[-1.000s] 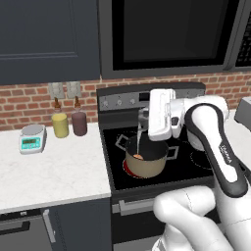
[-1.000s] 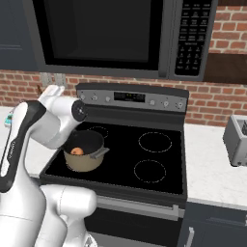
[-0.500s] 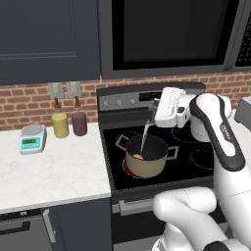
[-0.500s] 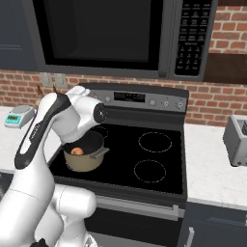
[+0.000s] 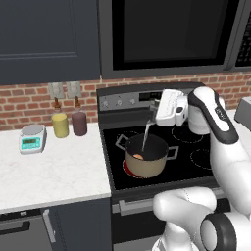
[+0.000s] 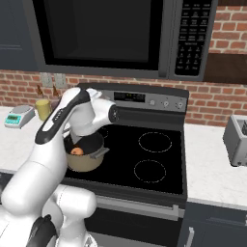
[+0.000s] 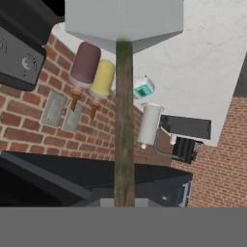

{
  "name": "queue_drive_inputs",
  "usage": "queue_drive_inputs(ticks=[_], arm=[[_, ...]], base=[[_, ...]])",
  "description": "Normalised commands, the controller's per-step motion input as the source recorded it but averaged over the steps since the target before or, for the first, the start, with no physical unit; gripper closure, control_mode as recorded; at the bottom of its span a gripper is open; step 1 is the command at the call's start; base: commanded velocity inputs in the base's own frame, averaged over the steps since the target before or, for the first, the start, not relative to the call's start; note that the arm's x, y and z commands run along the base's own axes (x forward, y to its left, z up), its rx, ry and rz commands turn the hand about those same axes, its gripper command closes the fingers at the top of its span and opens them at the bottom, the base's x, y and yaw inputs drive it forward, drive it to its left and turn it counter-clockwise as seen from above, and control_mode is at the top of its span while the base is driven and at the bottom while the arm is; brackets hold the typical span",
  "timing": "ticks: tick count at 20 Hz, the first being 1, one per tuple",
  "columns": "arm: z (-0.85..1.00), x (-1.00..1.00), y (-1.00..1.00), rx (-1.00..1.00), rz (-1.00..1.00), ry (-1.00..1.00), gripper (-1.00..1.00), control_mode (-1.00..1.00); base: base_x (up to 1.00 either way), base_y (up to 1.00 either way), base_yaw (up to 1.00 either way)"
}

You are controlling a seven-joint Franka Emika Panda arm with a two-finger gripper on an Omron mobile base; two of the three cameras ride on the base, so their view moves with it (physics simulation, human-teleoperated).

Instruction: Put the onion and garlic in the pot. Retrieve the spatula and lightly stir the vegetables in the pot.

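The beige pot (image 5: pixel 147 164) sits on the stove's front left burner, also seen as pot (image 6: pixel 86 161). The orange-brown onion (image 5: pixel 138 156) lies inside it, and shows again as onion (image 6: pixel 76 151). I cannot make out the garlic. My gripper (image 5: pixel 156 114) hovers above the pot's back right and is shut on the spatula (image 5: pixel 146 135), which slants down into the pot. In the hand view the spatula (image 7: pixel 124 120) runs straight up the middle, its grey blade at the top.
A yellow cup (image 5: pixel 60 125), a maroon cup (image 5: pixel 79 122) and a kitchen scale (image 5: pixel 32 137) stand on the counter left of the stove. A toaster (image 6: pixel 236 140) sits at the right. The microwave hangs close above the stove.
My hand has swung right and slightly up, tilting the spatula while its lower end stays in the pot. Pot and onion have stayed put.
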Motion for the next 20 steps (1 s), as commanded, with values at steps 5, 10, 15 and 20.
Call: queue_drive_inputs(ticks=[5,10,15,20], arm=[[-0.41,0.07,-0.05,0.00,0.00,0.00,1.00,-1.00],[-0.25,0.18,0.00,0.00,0.00,0.00,1.00,-1.00],[-0.26,0.20,0.00,-0.02,0.00,0.00,1.00,-1.00],[-0.38,0.01,0.00,-0.02,0.00,0.00,1.00,-1.00]], base=[[0.00,0.00,0.00],[0.00,0.00,0.00],[0.00,0.00,0.00],[0.00,0.00,0.00]])
